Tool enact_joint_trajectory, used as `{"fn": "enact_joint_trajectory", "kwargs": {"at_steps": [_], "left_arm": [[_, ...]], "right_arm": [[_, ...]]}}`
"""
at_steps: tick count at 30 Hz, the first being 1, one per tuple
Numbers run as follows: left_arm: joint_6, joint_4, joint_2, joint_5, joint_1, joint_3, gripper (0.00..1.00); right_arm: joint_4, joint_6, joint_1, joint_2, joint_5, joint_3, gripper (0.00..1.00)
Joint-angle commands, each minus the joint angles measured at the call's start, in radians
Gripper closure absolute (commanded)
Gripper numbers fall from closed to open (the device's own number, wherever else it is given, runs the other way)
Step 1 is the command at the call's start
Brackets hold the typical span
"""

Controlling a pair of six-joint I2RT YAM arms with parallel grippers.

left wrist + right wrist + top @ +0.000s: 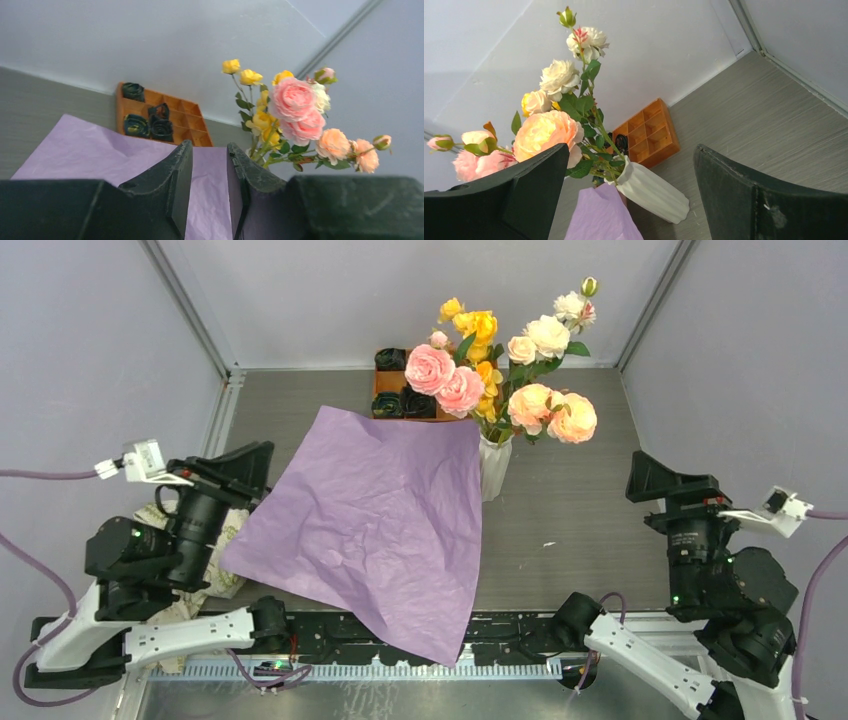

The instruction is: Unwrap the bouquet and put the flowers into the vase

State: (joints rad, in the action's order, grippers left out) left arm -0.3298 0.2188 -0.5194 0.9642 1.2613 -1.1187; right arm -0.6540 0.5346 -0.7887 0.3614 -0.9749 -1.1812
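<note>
The flowers (500, 350) stand in the white ribbed vase (494, 468), far centre of the desk (580, 530), purple wrapping paper (370, 530) lying opened alongside; left claw (210, 147) narrowly parted, right claw (631, 150) wide, both empty, task apparently done.

Bright, even, diffuse light; faint soft shadows; wrist-view foregrounds slightly soft.

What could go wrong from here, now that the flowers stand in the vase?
1. A corner of the purple paper lies against the vase. Dragging the paper might tip the vase, since the flowers lean to one side and look top-heavy.
2. The paper hangs over the near edge of the table, so it could slide off.
</note>
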Motion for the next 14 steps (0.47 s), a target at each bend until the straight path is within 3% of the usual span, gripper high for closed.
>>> {"fn": "enact_joint_trajectory", "kwargs": {"at_steps": [1,14], "left_arm": [[-0.092,0.182,0.081,0.162,0.001,-0.002,0.68],[-0.144,0.316,0.139,0.233,0.002,-0.018,0.69]], "right_arm": [[-0.003,0.055,0.0,-0.058,-0.012,-0.005,0.01],[-0.117,0.168,0.0,0.001,-0.05,-0.046,0.01]]}}
